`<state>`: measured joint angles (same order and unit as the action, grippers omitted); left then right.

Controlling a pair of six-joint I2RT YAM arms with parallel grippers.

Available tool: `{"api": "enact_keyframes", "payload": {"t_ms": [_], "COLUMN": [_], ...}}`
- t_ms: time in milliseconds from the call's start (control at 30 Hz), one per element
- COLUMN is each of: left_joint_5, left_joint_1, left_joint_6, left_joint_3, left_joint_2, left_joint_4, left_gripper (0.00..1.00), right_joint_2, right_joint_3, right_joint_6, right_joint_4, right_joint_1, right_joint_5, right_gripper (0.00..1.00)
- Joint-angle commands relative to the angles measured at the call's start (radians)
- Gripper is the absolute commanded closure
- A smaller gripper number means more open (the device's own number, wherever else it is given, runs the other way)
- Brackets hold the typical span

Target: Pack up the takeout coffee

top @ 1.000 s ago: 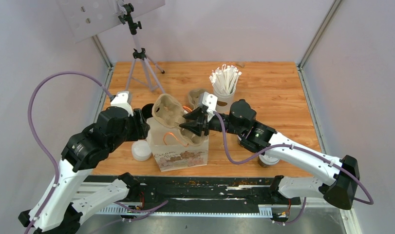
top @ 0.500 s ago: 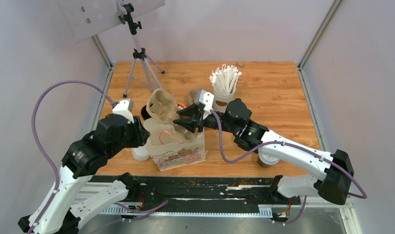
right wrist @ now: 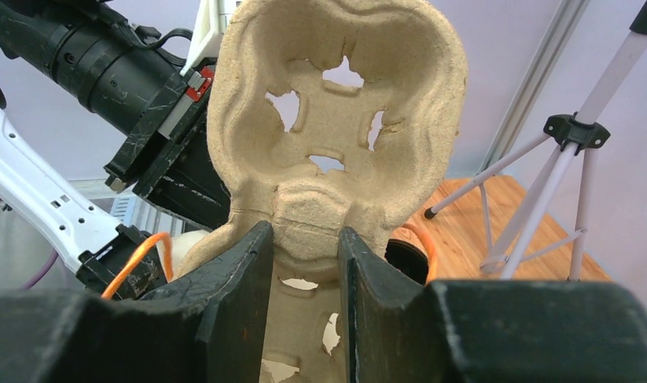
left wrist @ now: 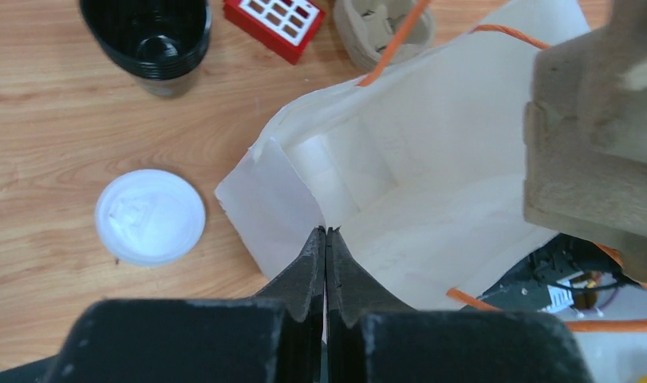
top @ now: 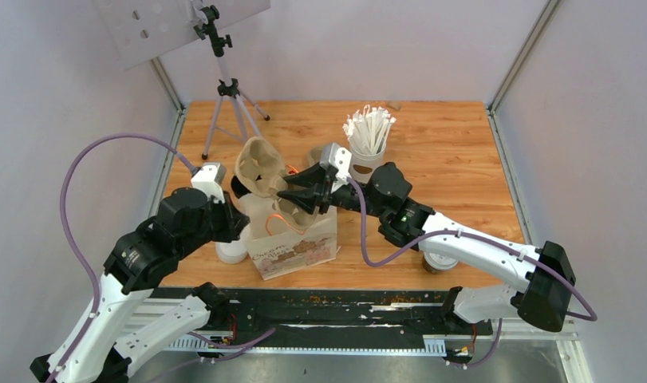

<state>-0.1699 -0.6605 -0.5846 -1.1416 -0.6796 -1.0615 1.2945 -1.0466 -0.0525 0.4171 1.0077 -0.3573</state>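
A stack of white lids stands left of the printed paper bag (top: 296, 249). A takeout coffee (top: 440, 262) peeks out under my right forearm. My left gripper (top: 244, 224) is shut on the bag's left rim (left wrist: 272, 187), the paper pinched between its tips (left wrist: 325, 232). My right gripper (right wrist: 305, 239) is shut on a beige pulp cup tray (right wrist: 336, 120). It holds the tray (top: 258, 166) tipped on edge above the bag's open mouth.
A stack of black cups (left wrist: 147, 36) and a red box (left wrist: 280, 20) lie behind the bag. A second pulp tray (top: 318, 156) and a white cup of wrapped sticks (top: 368, 142) stand further back. A tripod (top: 228, 96) rises at the back left.
My left gripper has closed onto the bag's rim. My right gripper has carried the pulp tray leftward and tipped it more upright over the bag.
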Motion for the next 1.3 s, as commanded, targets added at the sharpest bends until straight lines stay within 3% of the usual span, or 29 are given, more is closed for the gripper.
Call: {"api": "enact_keyframes", "payload": {"t_ms": [0, 600, 767, 833, 900, 967, 1033, 1267], "left_joint_5": [0.135, 0.601, 0.515, 0.396, 0.318, 0.300, 0.297, 0.267], "left_joint_1": [0.004, 0.004, 0.004, 0.004, 0.004, 0.004, 0.003, 0.004], "left_joint_6": [0.062, 0.117, 0.169, 0.176, 0.176, 0.177, 0.157, 0.095], "left_joint_3": [0.001, 0.103, 0.088, 0.060, 0.032, 0.018, 0.021, 0.021], "left_joint_2": [0.007, -0.036, -0.051, -0.057, -0.061, -0.066, -0.068, -0.072], "left_joint_4": [0.116, 0.415, 0.352, 0.304, 0.275, 0.273, 0.280, 0.238], "left_gripper": [1.00, 1.00, 0.99, 0.90, 0.89, 0.87, 0.76, 0.61], "right_joint_2": [-0.034, -0.297, -0.333, -0.331, -0.328, -0.330, -0.340, -0.348], "right_joint_3": [-0.036, 0.148, 0.168, 0.174, 0.172, 0.168, 0.169, 0.127], "right_joint_6": [0.008, -0.206, -0.256, -0.265, -0.269, -0.264, -0.251, -0.332], "right_joint_4": [0.037, -0.183, -0.219, -0.230, -0.259, -0.286, -0.299, -0.454], "right_joint_1": [0.012, 0.013, 0.014, 0.014, 0.014, 0.014, 0.014, 0.014], "right_joint_5": [0.023, 0.168, 0.178, 0.156, 0.112, 0.083, 0.074, 0.083], "right_gripper": [0.74, 0.73, 0.73, 0.73, 0.73, 0.73, 0.74, 0.73]}}
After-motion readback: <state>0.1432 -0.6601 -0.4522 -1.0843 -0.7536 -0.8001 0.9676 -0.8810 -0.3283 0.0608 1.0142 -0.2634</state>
